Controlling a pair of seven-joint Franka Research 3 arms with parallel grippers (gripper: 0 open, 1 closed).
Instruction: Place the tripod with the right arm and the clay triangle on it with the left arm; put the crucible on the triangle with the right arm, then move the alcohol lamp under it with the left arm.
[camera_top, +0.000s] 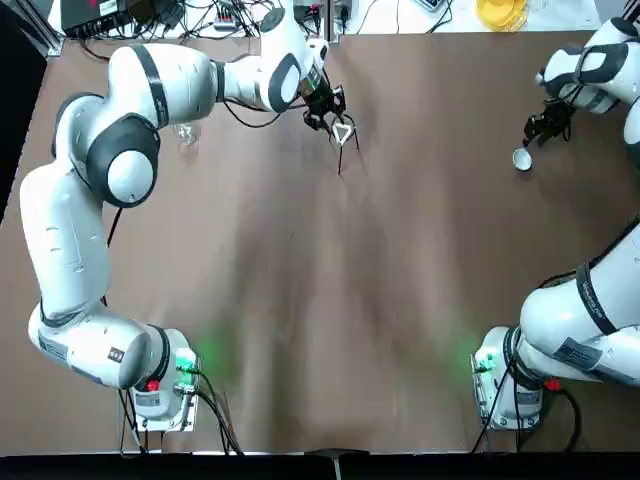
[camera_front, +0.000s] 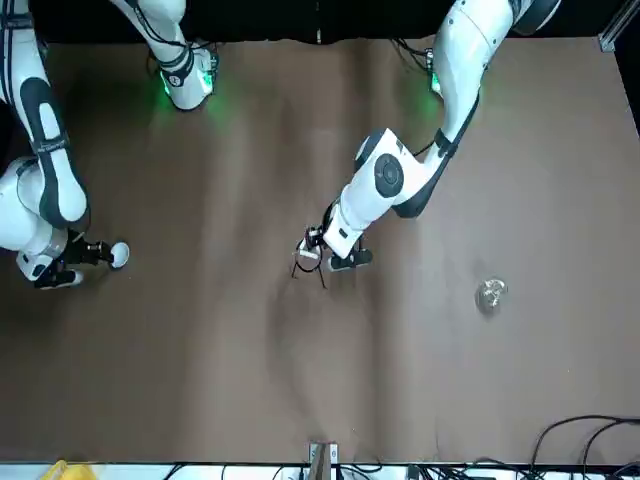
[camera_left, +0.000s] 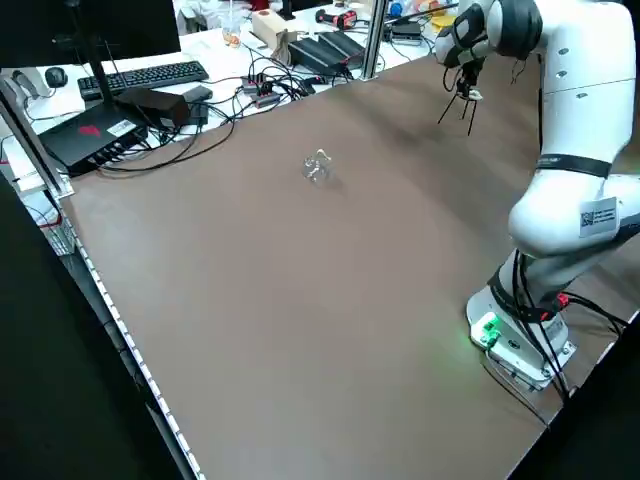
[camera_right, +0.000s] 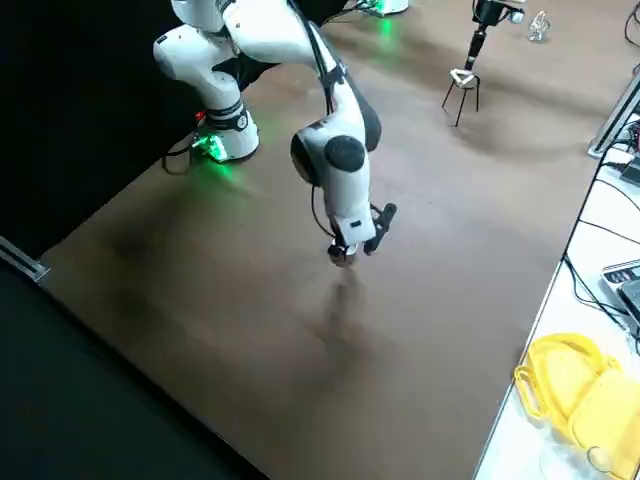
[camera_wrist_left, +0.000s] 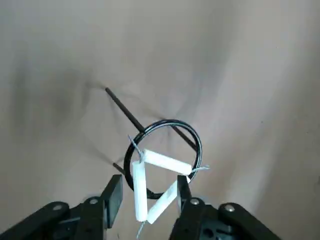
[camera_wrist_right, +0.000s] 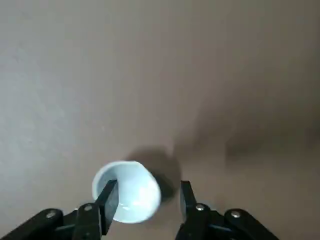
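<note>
Parted fingers of the left gripper (camera_wrist_left: 149, 184) flank the clay triangle (camera_wrist_left: 167, 161), off-centre on the tripod (camera_wrist_left: 199, 146); brushing could tip it. Right gripper (camera_wrist_right: 149, 185), fingers apart at the crucible (camera_wrist_right: 138, 196), might knock it.

In the top view, the triangle (camera_top: 343, 132) lies on the tripod (camera_top: 341, 158), upper centre; the lamp (camera_top: 188, 134) upper left; the crucible (camera_top: 522, 159) upper right.

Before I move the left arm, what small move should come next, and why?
Probably ease the left gripper sideways to centre the white triangle over the stand's ring: the triangle sits off to one side, one corner reaching past the ring, between the open fingers.
</note>
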